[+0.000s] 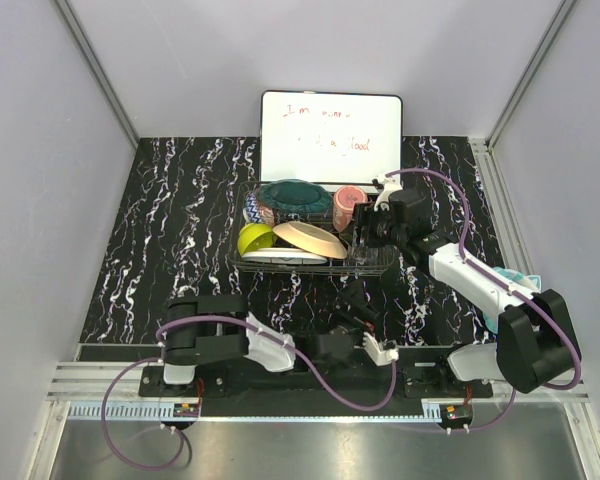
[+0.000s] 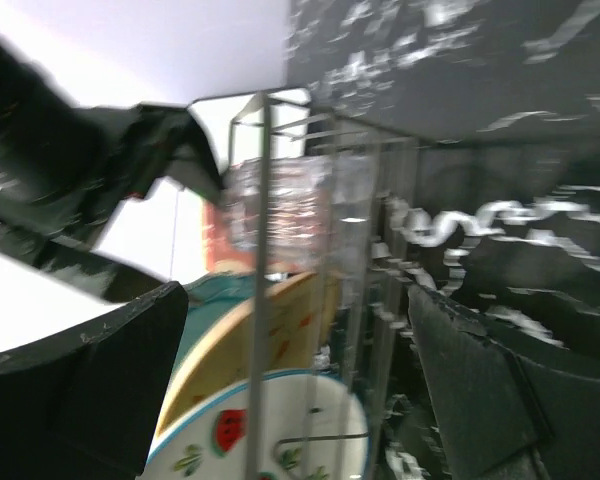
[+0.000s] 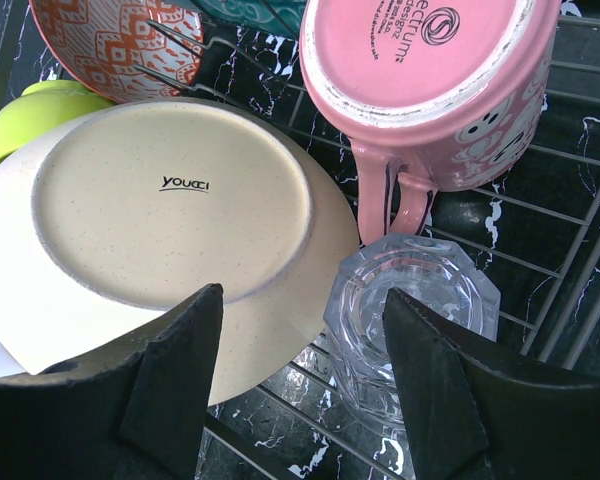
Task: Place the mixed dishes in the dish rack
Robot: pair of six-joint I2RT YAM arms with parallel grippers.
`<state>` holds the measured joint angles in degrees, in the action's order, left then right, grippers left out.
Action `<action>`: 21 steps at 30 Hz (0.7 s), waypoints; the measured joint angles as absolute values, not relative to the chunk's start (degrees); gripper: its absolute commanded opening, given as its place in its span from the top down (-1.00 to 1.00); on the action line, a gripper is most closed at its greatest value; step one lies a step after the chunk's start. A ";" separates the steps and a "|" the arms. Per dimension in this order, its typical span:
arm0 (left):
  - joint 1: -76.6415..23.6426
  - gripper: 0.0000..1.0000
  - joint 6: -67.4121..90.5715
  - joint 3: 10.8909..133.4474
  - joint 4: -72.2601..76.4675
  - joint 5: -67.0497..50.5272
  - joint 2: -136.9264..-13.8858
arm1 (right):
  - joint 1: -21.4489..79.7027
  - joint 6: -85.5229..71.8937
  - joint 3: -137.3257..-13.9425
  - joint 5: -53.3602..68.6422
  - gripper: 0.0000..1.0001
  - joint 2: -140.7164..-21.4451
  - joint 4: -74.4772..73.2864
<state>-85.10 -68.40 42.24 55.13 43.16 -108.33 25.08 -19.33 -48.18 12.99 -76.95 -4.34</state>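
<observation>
The left jaws move wide open and empty above the table (image 1: 160, 220), just in front of the dish rack (image 1: 365, 270); the right jaws hang parted above the rack, gripping nothing; left of them the peach plate (image 3: 170, 210) leans underside-up, likely to drain; between them, nearer the right finger, the clear glass (image 3: 410, 310) stands seemingly base-up; beyond it the pink mug (image 3: 430, 90) lies inverted.

- Rack (image 1: 310, 268) is packed; plate (image 3: 170, 200), mug (image 3: 430, 90) and glass (image 3: 410, 320) crowd its right end.
- Right hand (image 3: 300, 300) spread over glass: plate rim close on one side, mug handle just behind.
- Whiteboard (image 1: 330, 125) blocks the rear.
- Bare bench (image 1: 170, 230) either side of rack: side access.
- Left hand (image 2: 295, 300): rack wires right ahead.
</observation>
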 measured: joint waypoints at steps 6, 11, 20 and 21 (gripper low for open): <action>-85.93 -0.98 -63.37 41.76 44.21 38.76 -108.57 | 25.08 -19.35 -48.18 12.99 -0.48 -76.88 -4.36; -84.79 -0.98 -61.47 43.22 40.38 37.47 -110.67 | 25.08 -19.35 -48.18 12.99 -0.48 -76.88 -4.36; -79.50 -0.98 -61.39 49.71 40.73 37.23 -115.42 | 25.26 -20.47 -47.66 13.26 -0.46 -73.89 -6.87; -79.18 -0.98 -61.47 50.17 40.86 37.23 -115.77 | 25.32 -20.60 -47.66 13.26 -0.45 -73.49 -7.44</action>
<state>-79.18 -61.47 50.17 40.86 37.23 -115.77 25.32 -20.60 -47.66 13.26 -73.49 -7.44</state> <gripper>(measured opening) 0.987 0.731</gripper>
